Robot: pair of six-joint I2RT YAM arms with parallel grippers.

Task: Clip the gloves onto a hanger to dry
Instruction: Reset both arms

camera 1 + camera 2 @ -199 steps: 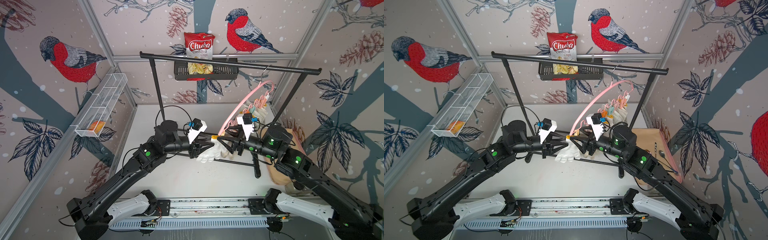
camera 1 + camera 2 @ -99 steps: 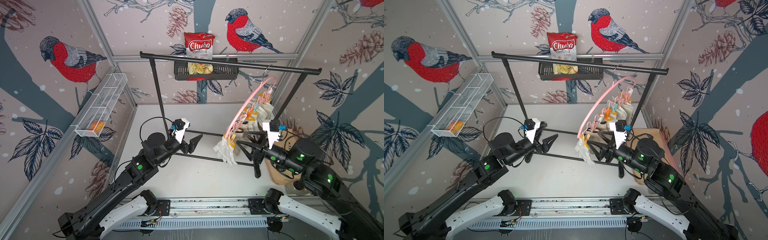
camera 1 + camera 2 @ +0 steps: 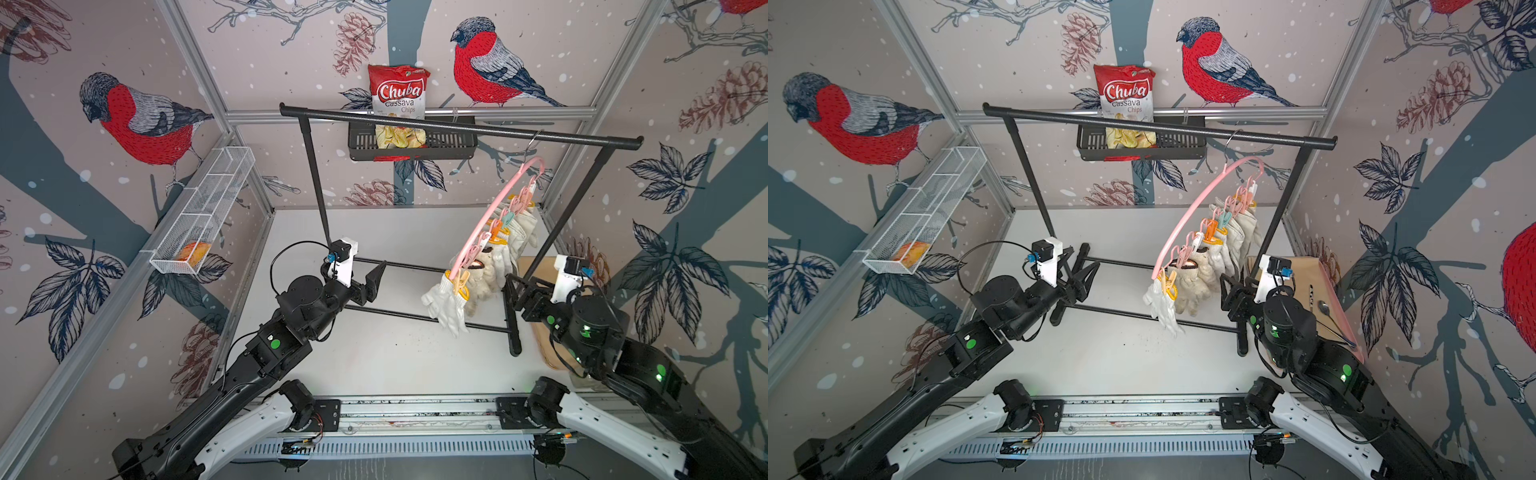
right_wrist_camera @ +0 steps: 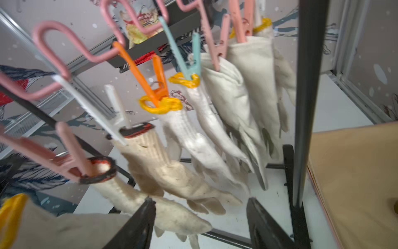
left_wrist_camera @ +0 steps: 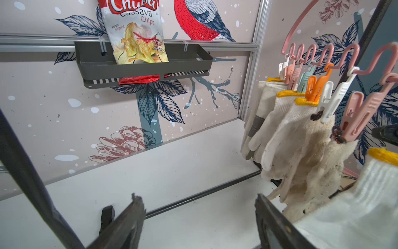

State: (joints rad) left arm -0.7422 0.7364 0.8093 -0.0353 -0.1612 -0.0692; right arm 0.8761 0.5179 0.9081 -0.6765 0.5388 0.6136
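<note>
**Gloves pegged, both grippers standing off**

Left gripper [image 3: 375, 279] and right gripper [image 3: 512, 284] both gape wide and empty, either side of the gloves [image 3: 446, 300] — all hang cuff-up from pegs along the pink hanger [image 3: 491, 214], fingers down to drain, itself hooked on the black rack [image 3: 582, 138] behind.

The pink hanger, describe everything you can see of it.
The hanger is thin pink plastic: an arched top over a wavy lower bar. Its metal hook hangs on the black rack's top bar, toward the robot's right. Pastel pegs along it hold gloves by the cuffs.
</note>
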